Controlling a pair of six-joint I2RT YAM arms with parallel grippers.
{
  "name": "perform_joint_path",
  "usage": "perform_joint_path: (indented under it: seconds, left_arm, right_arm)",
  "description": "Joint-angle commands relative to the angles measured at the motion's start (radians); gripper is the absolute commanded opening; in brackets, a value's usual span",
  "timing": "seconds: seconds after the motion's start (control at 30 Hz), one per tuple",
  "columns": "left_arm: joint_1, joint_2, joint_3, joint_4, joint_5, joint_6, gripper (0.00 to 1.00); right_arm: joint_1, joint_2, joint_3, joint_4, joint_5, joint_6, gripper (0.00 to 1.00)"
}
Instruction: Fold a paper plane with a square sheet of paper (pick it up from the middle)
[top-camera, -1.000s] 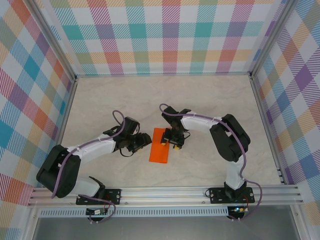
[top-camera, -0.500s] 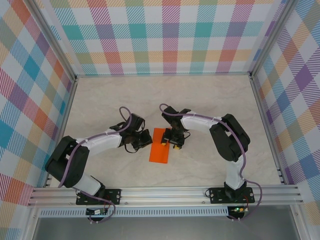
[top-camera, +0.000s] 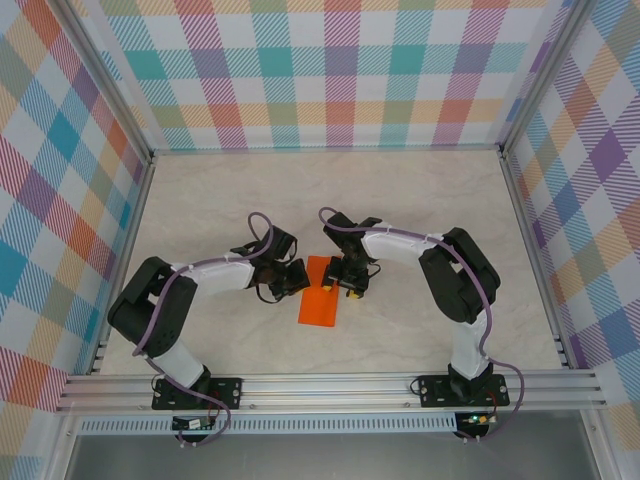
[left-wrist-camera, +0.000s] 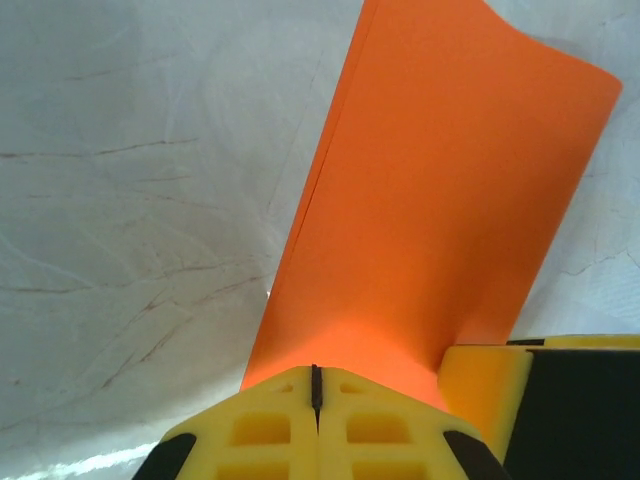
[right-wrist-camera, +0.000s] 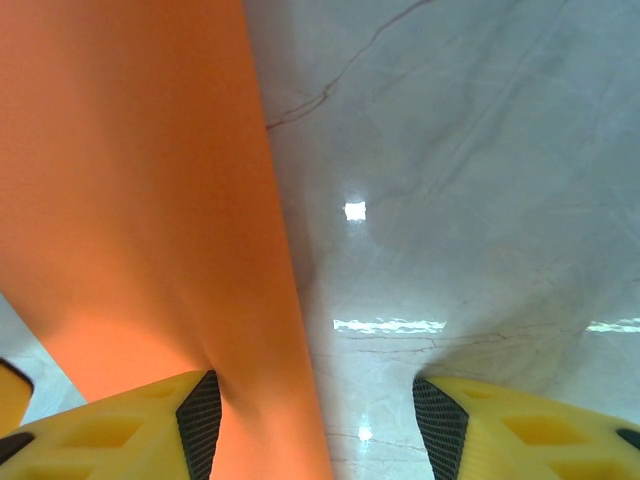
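The left gripper (top-camera: 295, 280) has advanced and clamped the paper's (top-camera: 319, 302) left edge; the right gripper's (top-camera: 341, 286) open jaws straddle its right edge.

Table (top-camera: 420, 200): pale marble-look top, thin grey-brown veins, glossy, light glints in right wrist view (right-wrist-camera: 480, 150). Veined surface also in left wrist view (left-wrist-camera: 130, 200). Aluminium rail (top-camera: 330, 385) along near edge.

Lying directly on it: orange paper (top-camera: 320, 292), single piece, narrow rectangle outline, roughly mid-table, a bit toward near side, long axis tilted slightly, far end leaning right. Left wrist view: paper (left-wrist-camera: 440, 200) shows two stacked layers along left edge, far right corner curled slightly off surface. Right wrist view: paper (right-wrist-camera: 130, 180) bowed, right edge straight.
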Motion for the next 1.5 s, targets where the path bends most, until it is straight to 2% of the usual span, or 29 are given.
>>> perform_joint_path:
  seconds: [0.0,0.43,0.6,0.7,0.73,0.8,0.9,0.97,1.13,1.47]
  left_arm:
    - [-0.013,0.026,0.010,0.016,0.013,0.020,0.00]
    - [-0.013,0.036,-0.042,-0.010,-0.048,0.024,0.00]
    - [-0.013,0.037,-0.052,-0.008,-0.053,0.026,0.00]
    - [-0.013,0.036,-0.059,-0.015,-0.067,0.032,0.00]
    - [-0.013,0.038,-0.058,-0.017,-0.067,0.036,0.00]
    - [-0.013,0.041,-0.055,-0.017,-0.065,0.040,0.00]
    - [-0.013,0.041,-0.052,-0.020,-0.064,0.043,0.00]
    - [-0.013,0.043,-0.049,-0.020,-0.062,0.044,0.00]
    - [-0.013,0.044,-0.048,-0.029,-0.067,0.048,0.00]
    - [-0.013,0.054,-0.051,-0.039,-0.069,0.049,0.00]
  right_arm:
    - [-0.006,0.083,-0.049,-0.022,0.072,-0.010,0.59]
    - [-0.007,0.018,-0.020,-0.004,0.056,-0.024,0.63]
    - [-0.008,-0.153,-0.059,0.038,0.087,-0.038,0.67]
    - [-0.010,-0.281,-0.140,0.139,0.083,-0.049,0.67]
    - [-0.009,-0.319,-0.176,0.193,0.066,-0.056,0.64]
    - [-0.010,-0.359,-0.244,0.302,0.016,-0.059,0.48]
    - [-0.008,-0.334,-0.288,0.432,-0.097,-0.045,0.30]
    - [-0.003,-0.302,-0.285,0.469,-0.137,-0.032,0.22]
    - [-0.003,-0.253,-0.306,0.522,-0.155,-0.009,0.15]
    - [-0.006,-0.222,-0.398,0.551,-0.135,-0.028,0.13]
